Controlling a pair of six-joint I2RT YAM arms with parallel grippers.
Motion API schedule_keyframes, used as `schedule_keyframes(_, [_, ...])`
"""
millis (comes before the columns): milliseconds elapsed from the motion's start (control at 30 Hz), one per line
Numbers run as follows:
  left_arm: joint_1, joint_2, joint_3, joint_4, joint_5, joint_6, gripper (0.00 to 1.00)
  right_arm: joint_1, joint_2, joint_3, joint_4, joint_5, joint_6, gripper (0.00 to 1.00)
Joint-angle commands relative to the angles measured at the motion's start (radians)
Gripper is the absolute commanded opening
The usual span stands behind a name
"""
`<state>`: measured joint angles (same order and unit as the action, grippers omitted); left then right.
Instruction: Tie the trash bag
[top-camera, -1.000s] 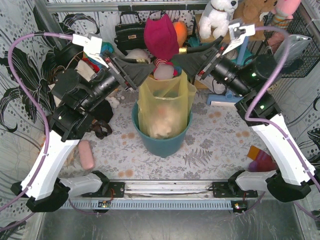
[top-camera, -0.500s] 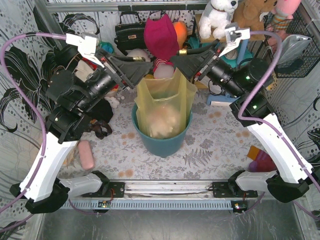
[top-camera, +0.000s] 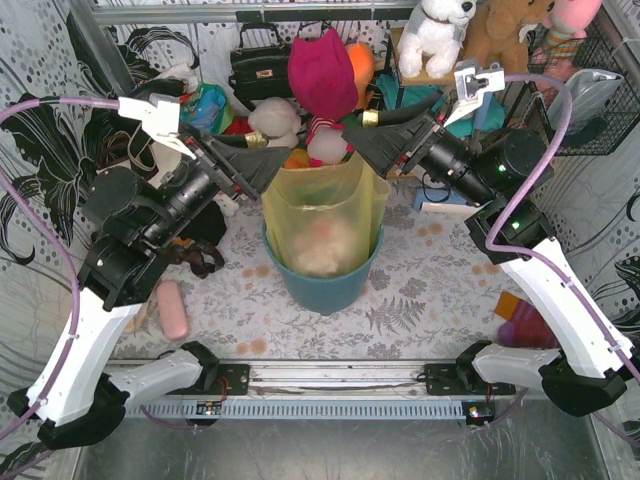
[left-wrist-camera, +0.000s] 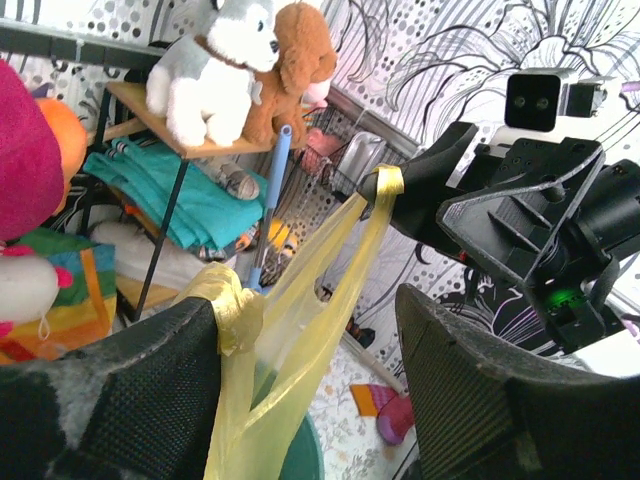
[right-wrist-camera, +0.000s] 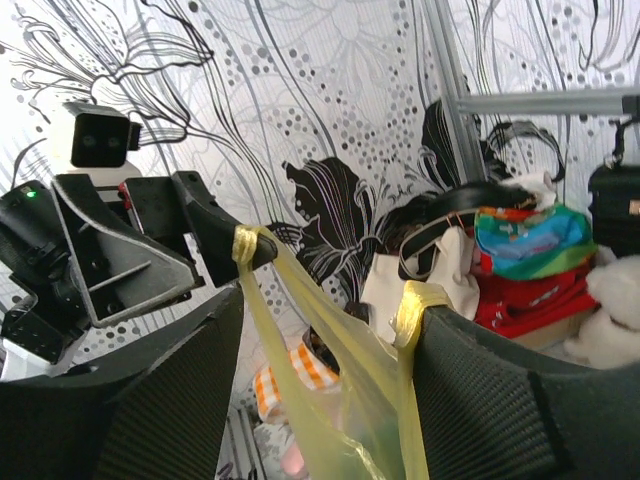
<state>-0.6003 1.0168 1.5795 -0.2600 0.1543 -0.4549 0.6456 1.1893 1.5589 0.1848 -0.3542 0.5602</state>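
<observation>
One teal bin (top-camera: 330, 285) stands on the table (top-camera: 420, 300) between the two arms; one trash bag (top-camera: 322, 205) sits inside it, its yellow-green plastic rising well above the bin's rim; through the film a pale crumpled mass (top-camera: 322, 245) shows low in the bag, too blurred to name. The bag has two handles, pulled apart so the mouth is stretched wide; the left handle (left-wrist-camera: 235, 305) is bunched around one finger of the left gripper (left-wrist-camera: 305, 315), whose fingers stand spread and pinch nothing; the right handle (right-wrist-camera: 415, 300) is looped over one finger of the right gripper (right-wrist-camera: 328, 305), whose fingers are likewise apart; both grippers hang above the bin, one at each upper corner of the bag. Behind the bin, one black handbag (top-camera: 262, 65) stands closed against the back wall; two plush dogs, one grey-white (left-wrist-camera: 215, 60) and one brown (left-wrist-camera: 295, 60), sit side by side, touching, on a small shelf (left-wrist-camera: 130, 100); one pink oblong object (top-camera: 173, 310) lies on the table beside the left arm.
</observation>
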Motion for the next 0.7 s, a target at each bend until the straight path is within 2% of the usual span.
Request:
schedule_keyframes(0, [0.005, -0.055, -0.01, -0.041, -0.045, 0.028, 0.74, 0.002, -0.062, -0.006, -0.091, 0.01, -0.013, 0.66])
schedule_keyframes(267, [0.006, -0.121, -0.025, -0.167, -0.053, 0.023, 0.82, 0.002, -0.12, 0.03, -0.273, 0.076, -0.107, 0.7])
schedule_keyframes(367, [0.005, -0.134, -0.023, -0.216, -0.022, 0.024, 0.85, 0.002, -0.124, 0.052, -0.344, 0.081, -0.147, 0.8])
schedule_keyframes(667, [0.005, -0.153, 0.036, -0.411, -0.078, 0.066, 0.92, 0.002, -0.154, 0.061, -0.442, 0.139, -0.193, 0.8])
